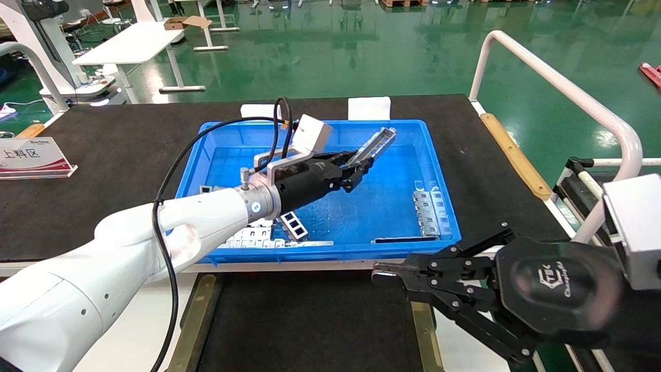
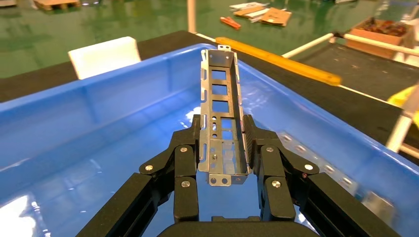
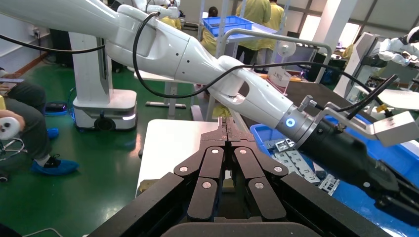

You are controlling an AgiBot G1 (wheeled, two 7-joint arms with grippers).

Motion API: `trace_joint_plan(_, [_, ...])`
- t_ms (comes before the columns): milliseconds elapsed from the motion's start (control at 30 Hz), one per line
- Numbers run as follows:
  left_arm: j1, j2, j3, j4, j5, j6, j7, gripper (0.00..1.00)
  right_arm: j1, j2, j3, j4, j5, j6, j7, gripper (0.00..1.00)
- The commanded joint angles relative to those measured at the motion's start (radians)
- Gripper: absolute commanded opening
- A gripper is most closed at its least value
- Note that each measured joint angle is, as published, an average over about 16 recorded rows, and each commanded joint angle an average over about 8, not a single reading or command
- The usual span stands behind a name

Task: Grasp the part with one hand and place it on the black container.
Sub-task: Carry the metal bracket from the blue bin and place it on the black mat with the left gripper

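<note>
My left hand point(image 1: 356, 173) is up over the blue bin point(image 1: 227, 135), fingers point(image 2: 185, 163) pinched on the near end of the part point(image 2: 221, 116), one on each side wall. That grip makes sense to me: the raised walls give flat faces to squeeze, and holding one end leaves the rest of the channel sticking out ahead of my hand, slanting up and away, clear of the bin floor. Below and behind my hand lie the leftovers, pale slotted plates point(image 1: 253, 237) and another bracket point(image 1: 428, 212) off to its right (none of them touching what I carry). The black container point(image 1: 310, 320) sits back toward my body, between its brass strips point(image 1: 193, 320), just past the bin's near wall on the desk point(image 1: 119, 155), so I judge the next job is to draw the hand back over that wall and lower the part flat. Further right, my right hand point(image 1: 379, 274) hovers at the container's corner, fingers pressed together, holding nothing, idle.
</note>
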Motion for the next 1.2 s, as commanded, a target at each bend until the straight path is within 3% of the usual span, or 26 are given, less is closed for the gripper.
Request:
trace_joint_plan(33, [-0.008, 0.0, 0.008, -0.006, -0.005, -0.022, -0.004, 0.0, 0.0, 0.0, 0.0, 0.0, 0.0, 0.0, 0.0, 0.0])
trace_joint_plan(1200, [-0.033, -0.062, 0.008, 0.2, -0.066, 0.6, 0.024, 0.0, 0.0, 0.001, -0.002, 0.0, 0.001, 0.001, -0.001, 0.0])
